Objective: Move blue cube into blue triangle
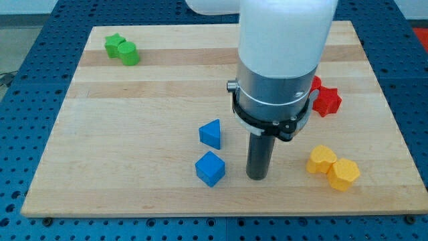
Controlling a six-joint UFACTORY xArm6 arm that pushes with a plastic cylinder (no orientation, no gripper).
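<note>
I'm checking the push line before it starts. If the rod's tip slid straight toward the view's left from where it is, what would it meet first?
Most likely the blue cube, just left of my tip and apart from it. The blue triangle sits above that line.

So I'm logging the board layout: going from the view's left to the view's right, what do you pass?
Green blocks → blue cube and blue triangle, level with each other → my tip, just to the right of the cube → red blocks, partly behind the arm → yellow blocks.

Blue cube (210, 168) just below blue triangle (210, 134), apart.
</note>
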